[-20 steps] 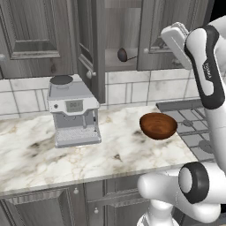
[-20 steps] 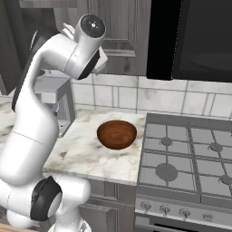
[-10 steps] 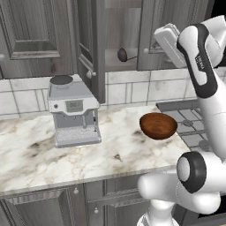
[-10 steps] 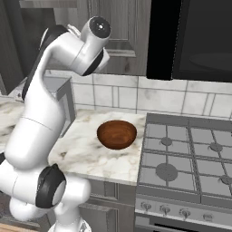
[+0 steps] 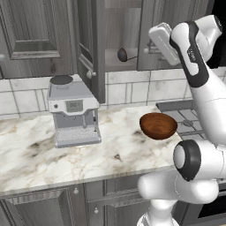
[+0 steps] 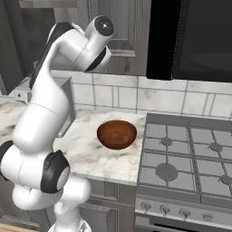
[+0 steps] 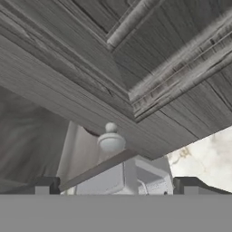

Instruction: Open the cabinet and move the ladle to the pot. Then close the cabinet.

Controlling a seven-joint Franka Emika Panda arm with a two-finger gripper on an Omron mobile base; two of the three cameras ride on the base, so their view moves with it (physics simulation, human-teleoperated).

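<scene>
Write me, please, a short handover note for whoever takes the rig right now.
Claw: open and empty, raised at the cabinet, with a door knob just ahead of its fingertips, not touched.
Ladle: on the shelf inside the cabinet, not yet picked up.
Done: the left door stands open.
Left: grasp the ladle, carry it to the pot, then close the cabinet.

The cabinet (image 5: pixel 90 44) has dark grey wood-grain doors, a pale grey inside and a whitish knob (image 7: pixel 111 139). The ladle (image 5: pixel 122 54), upper centre of the left base view, is dark. The wooden bowl (image 5: pixel 158 125) is glossy reddish-brown, the countertop (image 5: pixel 66 154) white marble with grey-brown veins, the coffee machine (image 5: pixel 73 110) silver-grey.
</scene>
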